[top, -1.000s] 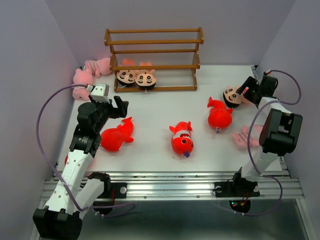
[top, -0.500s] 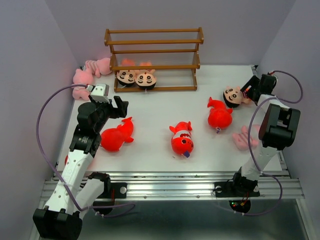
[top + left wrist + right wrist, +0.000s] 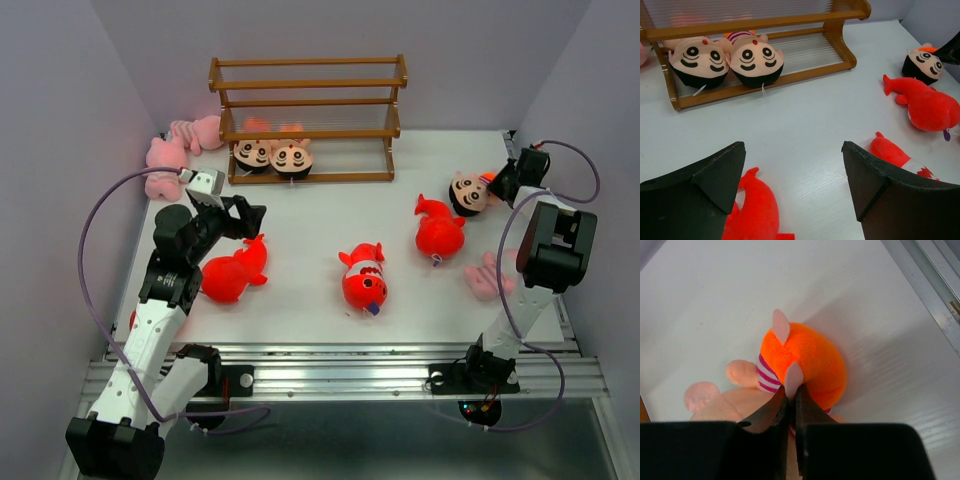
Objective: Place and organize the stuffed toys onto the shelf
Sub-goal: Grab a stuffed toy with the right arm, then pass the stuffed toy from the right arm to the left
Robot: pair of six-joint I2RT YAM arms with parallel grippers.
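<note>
From where I stand, the right pincer (image 3: 791,391) has its fingers pressed almost together on one small pink foot (image 3: 793,375) of a boy doll (image 3: 807,357). The doll lies on the white table (image 3: 300,215) right under the pincer's tips, its orange seat turned up toward it and its head off to the pincer's left. The doll looks light and squashy, stuffed cloth with nothing stiff inside, so I'd guess it will dangle and swing from that foot rather than ride level. A pinch on a bit of plush that thin could also slide off, and the rounder orange body or the big head would give a fuller hold. Nothing about it looks breakable. The shelf (image 3: 305,85) stands well away to this pincer's left at the far side of the table, with two more dolls (image 3: 697,60) lying on its bottom tier. The left pincer (image 3: 793,147) hangs spread wide and holds nothing. One red fish (image 3: 752,215) lies just under its left finger and the shelf is ahead of it. Pink animals (image 3: 165,155) lie beyond it, beside the shelf's left end. I see no brand or writing to read. Another fish shows a small purple tag (image 3: 372,308), too small to make out.
</note>
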